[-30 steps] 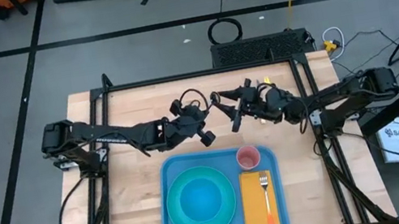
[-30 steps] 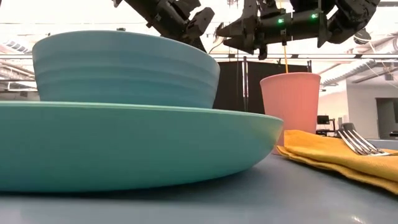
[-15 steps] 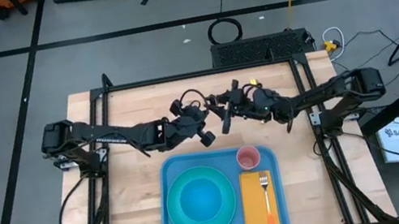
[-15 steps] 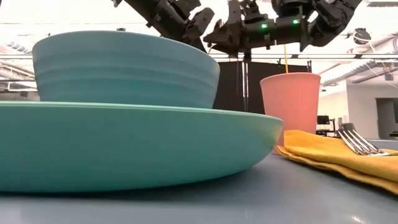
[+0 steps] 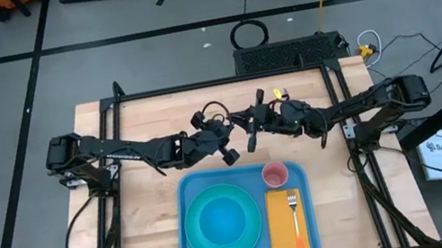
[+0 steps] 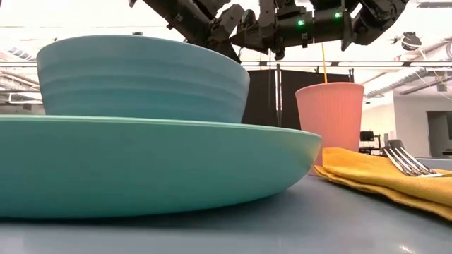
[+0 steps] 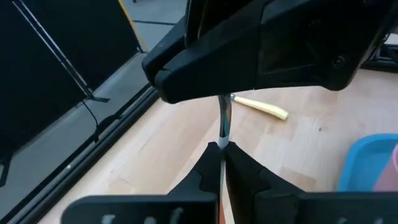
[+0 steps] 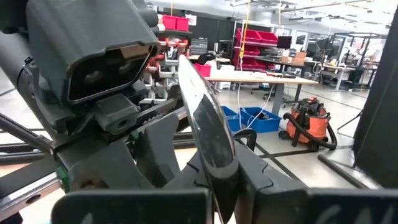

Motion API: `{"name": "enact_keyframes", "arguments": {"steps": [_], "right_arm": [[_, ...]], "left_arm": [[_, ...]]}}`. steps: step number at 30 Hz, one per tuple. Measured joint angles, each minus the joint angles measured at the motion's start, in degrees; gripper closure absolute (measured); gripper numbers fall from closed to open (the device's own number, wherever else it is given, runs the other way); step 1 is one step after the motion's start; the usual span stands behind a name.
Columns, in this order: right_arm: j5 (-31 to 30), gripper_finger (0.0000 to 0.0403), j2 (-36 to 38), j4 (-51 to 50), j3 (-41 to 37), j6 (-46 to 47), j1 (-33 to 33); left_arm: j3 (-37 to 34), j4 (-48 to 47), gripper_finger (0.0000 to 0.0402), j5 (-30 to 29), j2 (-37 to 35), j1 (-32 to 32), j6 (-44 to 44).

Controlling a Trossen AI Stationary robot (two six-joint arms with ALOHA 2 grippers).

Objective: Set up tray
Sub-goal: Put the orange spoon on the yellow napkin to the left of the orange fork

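Plate [image 5: 221, 225], napkin [image 5: 287, 226] side by side in tray [image 5: 182, 227]

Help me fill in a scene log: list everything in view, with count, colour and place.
tray: 1, blue, near edge of table
plate: 1, turquoise, on tray
bowl: 1, turquoise, on plate
cup: 1, pink, on tray beside plate
napkin: 1, orange-yellow, on tray
fork: 1, orange handle, on napkin
knife: 1, silver, held in both hands above table
table: 1, light wood
left hand: 1, dark, shut on knife
right hand: 1, dark, shut on knife
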State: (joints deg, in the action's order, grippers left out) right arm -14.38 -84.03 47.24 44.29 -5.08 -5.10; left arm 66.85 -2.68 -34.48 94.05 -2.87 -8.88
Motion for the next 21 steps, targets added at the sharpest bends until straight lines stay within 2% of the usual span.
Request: {"name": "enact_keyframes", "arguments": {"steps": [8,14,21], "right_arm": [[-0.9,0.0393,4.0,-2.9,-0.1,-2.4,0.0],[-0.1,0.0393,10.1,-9.3,-0.1,-2.5,0.4],[11.3,0.0393,20.2,-20.6,-0.1,5.8,3.5]], "left_arm": [[-0.2,-0.6,0.0340,-0.4,0.0,-0.3,0.0],[-0.2,-0.3,0.0328,0.0,0.0,-1.3,3.3],[-0.2,-0.4,0.0326,-2.1,0.0,-2.1,10.0]]}}
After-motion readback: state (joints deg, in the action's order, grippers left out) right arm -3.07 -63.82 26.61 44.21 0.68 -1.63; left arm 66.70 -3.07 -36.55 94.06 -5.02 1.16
